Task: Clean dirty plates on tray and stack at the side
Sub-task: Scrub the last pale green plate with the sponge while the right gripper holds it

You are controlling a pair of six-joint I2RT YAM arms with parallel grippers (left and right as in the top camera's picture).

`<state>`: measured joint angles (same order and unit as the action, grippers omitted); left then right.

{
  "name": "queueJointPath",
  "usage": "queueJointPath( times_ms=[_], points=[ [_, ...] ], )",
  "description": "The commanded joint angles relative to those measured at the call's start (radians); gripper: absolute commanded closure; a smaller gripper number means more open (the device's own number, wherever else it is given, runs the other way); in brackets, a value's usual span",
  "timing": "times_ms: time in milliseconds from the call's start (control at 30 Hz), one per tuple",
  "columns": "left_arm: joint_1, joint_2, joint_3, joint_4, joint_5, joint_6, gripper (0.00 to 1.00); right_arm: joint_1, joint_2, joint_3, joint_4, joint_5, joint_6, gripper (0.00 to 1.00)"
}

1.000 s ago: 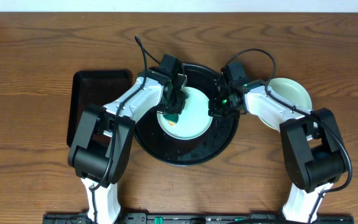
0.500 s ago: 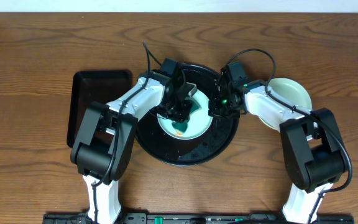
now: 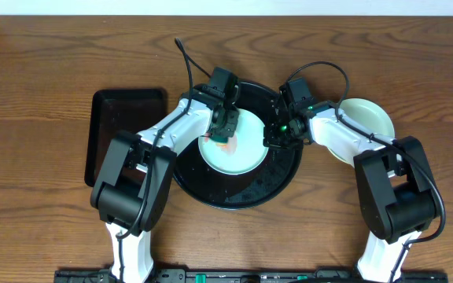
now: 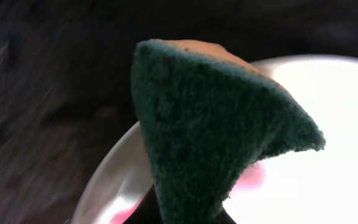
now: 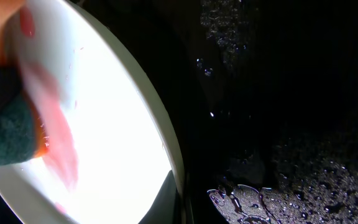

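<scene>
Overhead, near edge first: both arms rise at 6 o'clock of the table (image 3: 38, 79) & lean in twd the middle. Round black tray (image 3: 234, 201) sits mid-table, glossy. One pale blue-green plate (image 3: 238, 161) lies flat on the tray, a bit past centre twd 12.

L claw (image 3: 226, 130) comes in from 9 o'clock, over the plate's 11 o'clock part. It is clamped on a sponge (image 3: 222, 142) w/ a green scour face & orange body. Sponge touches the plate. L wrist cam: sponge (image 4: 197, 130) fills the middle of the frame, green face to the lens, orange edge at 12. Plate (image 4: 328, 162) is bright behind it, w/ a pink-red smear (image 4: 253, 177) just by the sponge's lower edge. Fingers are hidden behind the sponge there.

R claw (image 3: 274, 140) comes in from 3 o'clock, at the plate's 3 o'clock rim. It is narrow, pinched on that rim. R wrist cam shows two dark fingers (image 5: 164, 196), one each side of the plate (image 5: 110, 112) edge at 6 o'clock of the frame. Same cam: smear (image 5: 58, 134) runs down the plate's 9 o'clock side, sponge (image 5: 5, 134) on it. Tray (image 5: 278, 93) is black & beaded w/ water at 3 o'clock.

Off the tray: pale plate (image 3: 368, 116) on the table at 2–3 o'clock, near the tray, partly under R arm. Small tray (image 3: 120, 118), black & rectangular, lies at 9 o'clock, near the round one, not touching.
</scene>
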<state>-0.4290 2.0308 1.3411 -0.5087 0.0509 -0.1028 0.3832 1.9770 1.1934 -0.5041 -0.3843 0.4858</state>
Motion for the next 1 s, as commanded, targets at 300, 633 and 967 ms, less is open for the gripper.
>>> queueJointPath(
  times_ms=[300,633,967],
  points=[
    [0.025,0.015,-0.014,-0.247,0.387,0.311,0.92,0.018,0.038,-0.024,0.000,0.013,-0.001,0.99],
    [0.026,0.015,-0.013,-0.077,0.419,0.325,0.93,0.018,0.038,-0.024,0.000,0.014,-0.001,0.99],
    [0.026,0.015,-0.013,-0.018,-0.218,-0.081,0.92,0.018,0.038,-0.024,0.000,0.014,-0.001,0.99]
  ],
)
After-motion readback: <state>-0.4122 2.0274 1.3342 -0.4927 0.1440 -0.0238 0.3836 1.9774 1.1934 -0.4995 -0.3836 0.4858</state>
